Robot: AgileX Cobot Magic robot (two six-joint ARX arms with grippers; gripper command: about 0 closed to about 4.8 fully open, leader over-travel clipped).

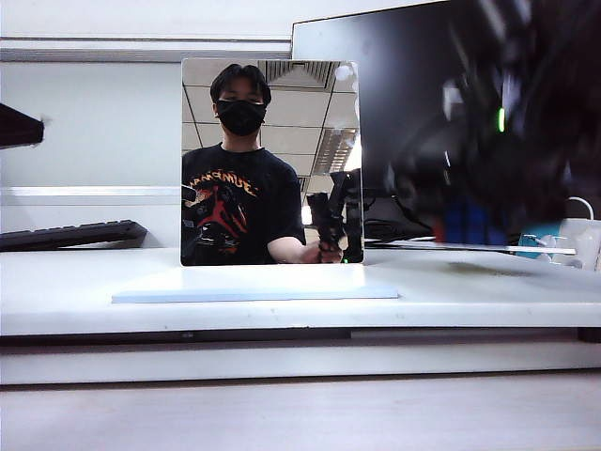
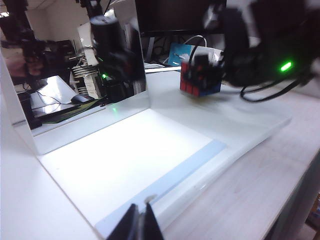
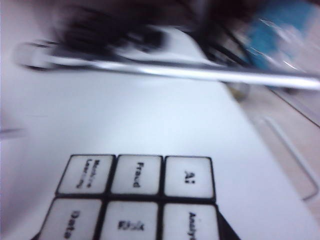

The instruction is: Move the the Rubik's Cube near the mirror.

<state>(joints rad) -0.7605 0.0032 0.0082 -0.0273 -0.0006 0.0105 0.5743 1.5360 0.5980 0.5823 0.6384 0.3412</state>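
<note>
I see the mirror (image 1: pixel 271 162) standing up straight on a white board (image 1: pixel 254 287) on the table (image 1: pixel 75 301). In the mirror there is a person in a black mask and a black shirt.

From the outside camera, my right arm is a big dark blur on the right side, in front of the black monitor (image 1: pixel 404 113). I can just make out the Rubik's Cube (image 1: pixel 467 224) there as a blue and red smudge, low under the blur. It is to the right of the mirror, with a gap between them.

The left wrist camera shows it better. The Rubik's Cube (image 2: pixel 200 76) has red squares and a blue strip, with black lines. The right pincer (image 2: pixel 212 67) is right at the cube, with dark fingers at its top and side. The pincer is clamped on it. The cube hangs above the white board.

The right wrist camera looks down on the cube's white face (image 3: pixel 137 197), with little words on the squares.

My left pincer (image 2: pixel 141 218) is up above the table, at the far left of the outside view. Its two tips are pressed together, holding nothing.

A black keyboard (image 1: pixel 70 234) lies far to the left.
</note>
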